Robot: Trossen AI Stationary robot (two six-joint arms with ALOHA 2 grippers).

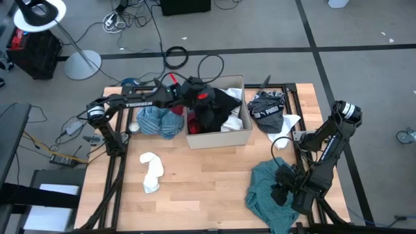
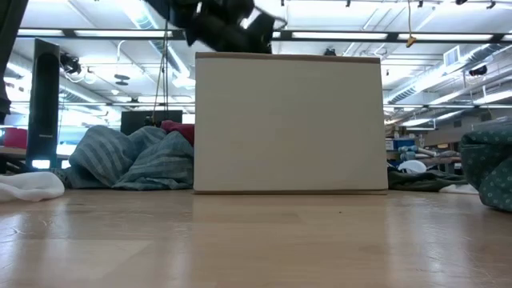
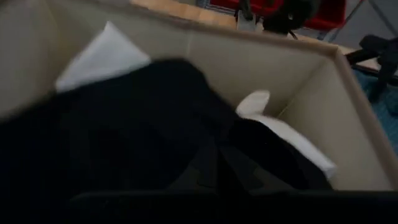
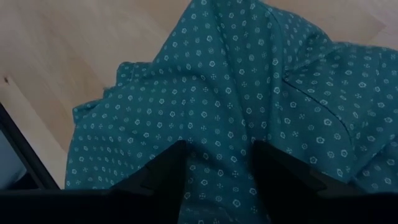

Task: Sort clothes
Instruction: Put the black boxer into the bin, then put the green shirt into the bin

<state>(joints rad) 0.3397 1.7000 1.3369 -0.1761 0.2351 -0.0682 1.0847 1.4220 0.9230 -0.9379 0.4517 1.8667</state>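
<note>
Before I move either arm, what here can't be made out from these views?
- Box contents: the low view sees only its front wall.
- Left hand fingers: hidden by the black garment in the high view; the left wrist view is blurred.
- Teal shirt: the right hand covers part, and the bottom edge of the high view cuts it.

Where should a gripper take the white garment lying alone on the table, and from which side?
Grip the white garment at its bunched upper end, coming straight down from above: it lies flat and elongated on the bare table, apart from the box, so nothing blocks a vertical approach.
</note>
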